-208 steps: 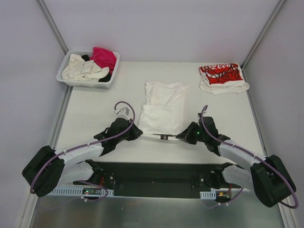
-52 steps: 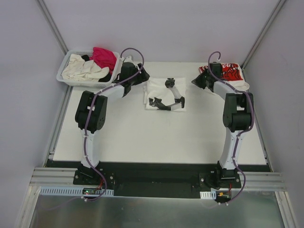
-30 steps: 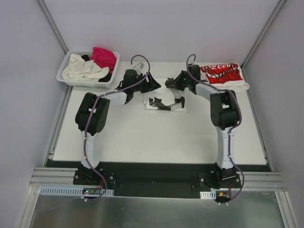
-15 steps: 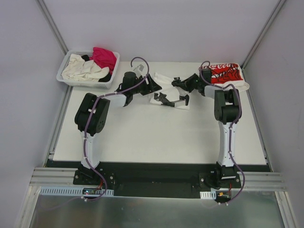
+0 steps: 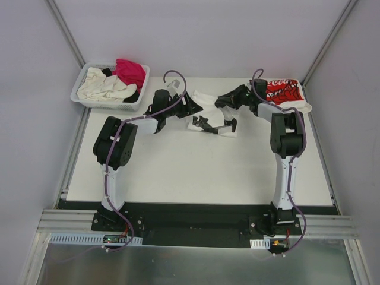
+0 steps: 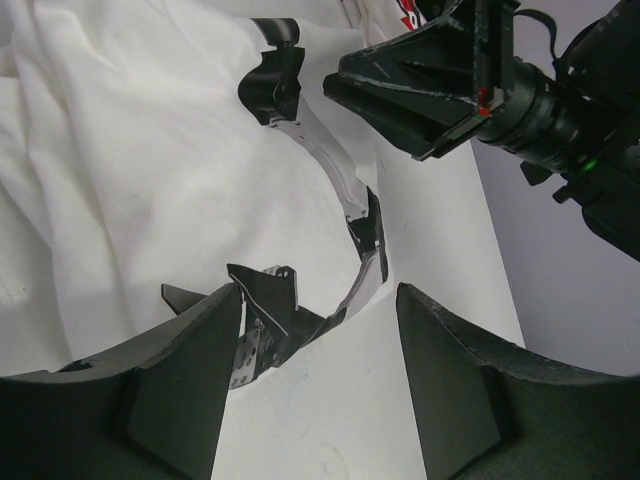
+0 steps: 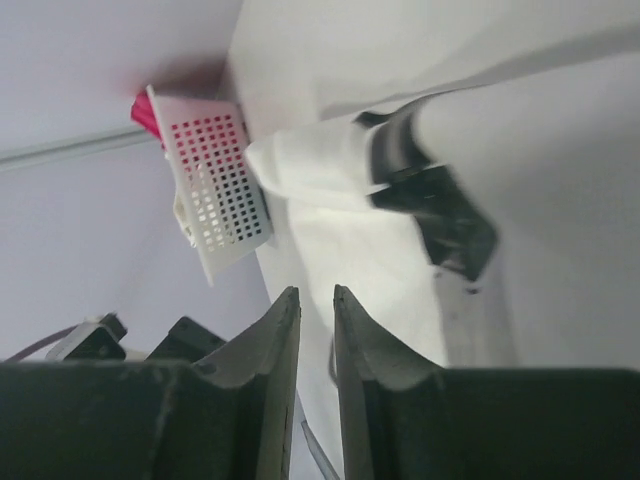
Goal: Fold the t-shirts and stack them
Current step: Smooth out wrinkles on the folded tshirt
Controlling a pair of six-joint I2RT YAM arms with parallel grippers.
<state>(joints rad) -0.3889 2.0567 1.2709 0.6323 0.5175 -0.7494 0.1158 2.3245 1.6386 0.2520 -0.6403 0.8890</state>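
**Top view.** Both arms reach to the far half of the bench (image 5: pixel 178 172). The white shirt (image 5: pixel 205 100) lies there, bunched, between the two pincers. The left pincer (image 5: pixel 195 108) is at its left edge. The right pincer (image 5: pixel 219 102) is at its right edge, near the left one. A black-and-white print shows on the near part of the shirt. The red-printed shirt (image 5: pixel 284 94) sits folded at far right, apart from the white one. The basket (image 5: pixel 107 104) at far left holds other shirts, among them a magenta shirt (image 5: pixel 130 71).

**Left wrist view.** The left pincer (image 6: pixel 320 300) stands wide, with nothing between its fingers. Below it lies the white shirt (image 6: pixel 130 170) with its print (image 6: pixel 345 195). The right pincer (image 6: pixel 335 88) points in from the upper right, close over the cloth.

**Right wrist view.** The right pincer (image 7: pixel 315 295) shows a narrow gap with nothing in it. Ahead are a rolled edge of the white shirt (image 7: pixel 310 165) and a black part of its print (image 7: pixel 445 220). The basket (image 7: pixel 215 190) stands beyond.

**Hazards.**
- Collision: the pincers face each other at close range, so any inward move by either risks contact.
- Lost fold: the shirt is bunched, and a pull on one layer only would probably open it rather than move it whole.
- Missed grasp: the right pincer's gap looks too narrow to admit the rolled edge.
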